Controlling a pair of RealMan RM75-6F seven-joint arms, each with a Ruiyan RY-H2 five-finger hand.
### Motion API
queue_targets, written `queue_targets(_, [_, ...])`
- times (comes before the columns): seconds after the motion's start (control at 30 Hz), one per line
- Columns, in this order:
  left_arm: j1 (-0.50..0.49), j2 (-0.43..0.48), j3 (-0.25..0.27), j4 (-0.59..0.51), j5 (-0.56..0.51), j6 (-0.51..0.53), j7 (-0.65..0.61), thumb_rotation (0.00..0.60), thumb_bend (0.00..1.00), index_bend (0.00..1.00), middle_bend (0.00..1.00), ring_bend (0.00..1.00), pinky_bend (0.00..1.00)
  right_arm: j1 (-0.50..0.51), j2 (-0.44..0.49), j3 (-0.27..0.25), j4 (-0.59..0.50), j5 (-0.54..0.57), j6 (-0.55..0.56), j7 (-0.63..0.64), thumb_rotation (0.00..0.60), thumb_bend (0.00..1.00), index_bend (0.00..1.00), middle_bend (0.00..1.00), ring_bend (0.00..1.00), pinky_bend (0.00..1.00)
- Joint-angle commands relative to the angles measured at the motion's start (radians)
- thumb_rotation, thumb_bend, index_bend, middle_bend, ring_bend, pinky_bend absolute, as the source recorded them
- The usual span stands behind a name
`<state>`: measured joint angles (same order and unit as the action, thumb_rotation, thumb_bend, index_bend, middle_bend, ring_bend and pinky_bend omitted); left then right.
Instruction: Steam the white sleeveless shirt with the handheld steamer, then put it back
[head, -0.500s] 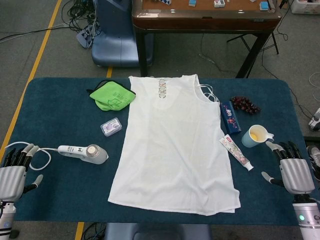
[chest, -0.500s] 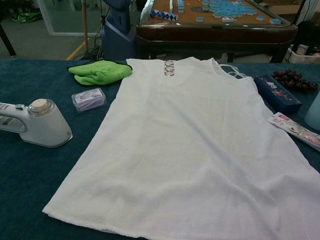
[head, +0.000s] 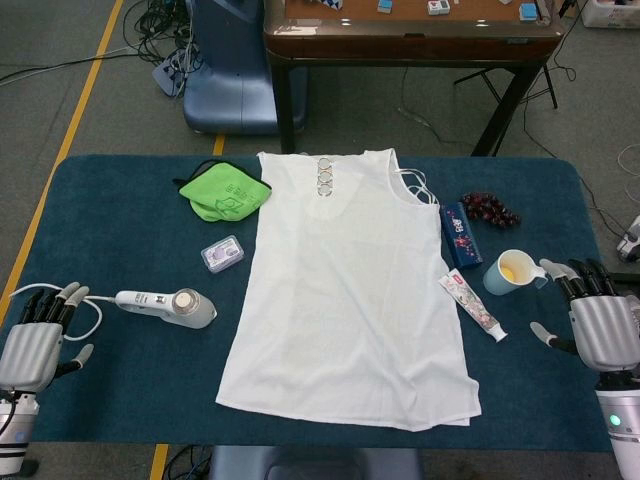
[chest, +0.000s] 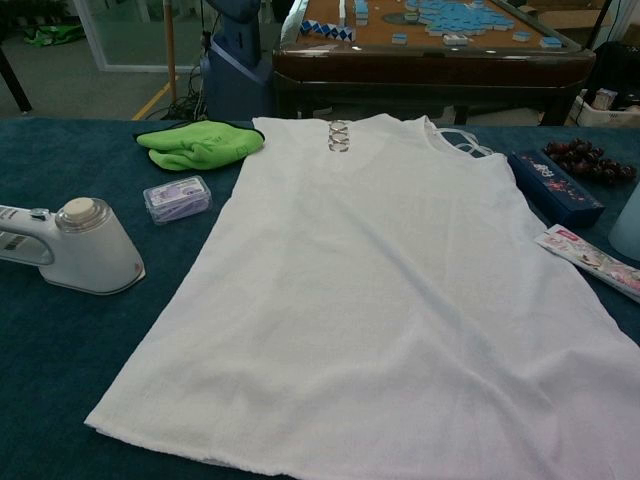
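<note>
The white sleeveless shirt (head: 350, 290) lies flat across the middle of the blue table (head: 130, 390), neckline at the far side; it also fills the chest view (chest: 390, 290). The white handheld steamer (head: 170, 305) lies on its side left of the shirt, its cord looping off to the left, and shows at the left edge in the chest view (chest: 75, 250). My left hand (head: 35, 340) hovers at the table's front left corner, fingers spread, holding nothing, a short way left of the steamer. My right hand (head: 600, 320) is at the front right, fingers apart and empty.
A green cloth (head: 225, 192) and a small clear box (head: 222, 254) lie left of the shirt. To its right are dark grapes (head: 488, 208), a blue box (head: 460, 234), a tube (head: 472, 305) and a cup (head: 510, 271) close to my right hand. A wooden table (head: 410, 30) stands behind.
Both hands have shifted a little away from me, toward the far side. The right hand is now closer to the cup. Shirt and steamer have not moved.
</note>
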<state>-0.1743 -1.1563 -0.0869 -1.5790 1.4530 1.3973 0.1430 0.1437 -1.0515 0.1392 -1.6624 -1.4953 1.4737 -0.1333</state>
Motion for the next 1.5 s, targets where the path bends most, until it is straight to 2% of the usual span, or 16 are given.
queue_targets(0.03, [-0.044, 0.005, -0.016, 0.014, -0.017, -0.060, -0.002, 0.600, 0.22, 0.11, 0.11, 0.10, 0.03, 0.018, 0.024, 0.022, -0.025, 0.008, -0.002, -0.027, 0.600, 0.02, 0.17, 0.25, 0.15, 0.10])
queue_targets(0.27, [-0.138, -0.003, -0.047, 0.031, -0.081, -0.202, 0.024, 0.600, 0.22, 0.14, 0.11, 0.10, 0.03, 0.036, 0.044, 0.029, -0.048, 0.015, -0.022, -0.033, 0.600, 0.02, 0.17, 0.25, 0.15, 0.10])
queue_targets(0.67, [-0.236, -0.086, -0.069, 0.076, -0.195, -0.321, 0.121, 0.600, 0.22, 0.15, 0.11, 0.10, 0.03, 0.019, 0.062, 0.013, -0.046, 0.017, -0.006, -0.006, 0.600, 0.02, 0.17, 0.25, 0.15, 0.10])
queue_targets(1.13, [-0.300, -0.193, -0.080, 0.171, -0.314, -0.383, 0.180, 0.600, 0.22, 0.16, 0.11, 0.11, 0.03, 0.009, 0.064, 0.001, -0.030, 0.033, -0.011, 0.025, 0.600, 0.02, 0.17, 0.25, 0.15, 0.10])
queue_targets(1.5, [-0.332, -0.276, -0.087, 0.288, -0.329, -0.392, 0.138, 0.600, 0.22, 0.25, 0.21, 0.18, 0.07, 0.000, 0.068, -0.002, -0.025, 0.042, -0.004, 0.035, 0.600, 0.02, 0.17, 0.25, 0.15, 0.10])
